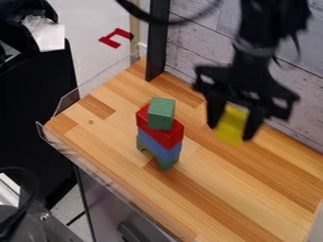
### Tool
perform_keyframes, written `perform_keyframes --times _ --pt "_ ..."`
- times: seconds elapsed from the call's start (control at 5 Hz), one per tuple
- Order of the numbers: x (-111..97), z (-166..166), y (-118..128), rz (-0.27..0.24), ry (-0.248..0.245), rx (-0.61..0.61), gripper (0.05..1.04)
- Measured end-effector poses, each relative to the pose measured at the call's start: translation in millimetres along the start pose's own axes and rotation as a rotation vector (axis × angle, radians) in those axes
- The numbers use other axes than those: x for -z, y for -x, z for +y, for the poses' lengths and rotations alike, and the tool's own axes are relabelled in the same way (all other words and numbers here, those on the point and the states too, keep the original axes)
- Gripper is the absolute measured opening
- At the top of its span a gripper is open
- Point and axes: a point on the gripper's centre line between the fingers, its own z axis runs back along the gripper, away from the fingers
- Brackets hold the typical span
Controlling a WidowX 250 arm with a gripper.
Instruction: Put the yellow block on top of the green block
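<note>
Your gripper (232, 127) has the yellow block (231, 125) clamped between its fingers, up right of the stack and apart from it. Your green block (161, 113) tops the stack, on the red block (165, 134), above the blue block (158, 145) and green arch block (168, 163).

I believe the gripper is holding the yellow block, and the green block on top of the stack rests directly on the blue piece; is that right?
Not quite: in the camera view, the top green block rests directly on the red piece. The gripper does hold the yellow block.
</note>
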Motion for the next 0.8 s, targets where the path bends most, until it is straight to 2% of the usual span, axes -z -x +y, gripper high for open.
perform_keyframes --times 0.4,0.8 --pt "-17 36 -6 0.001 -0.014 -0.111 0.555" --pt "-35 65 -11 -0.023 -0.009 -0.215 0.555"
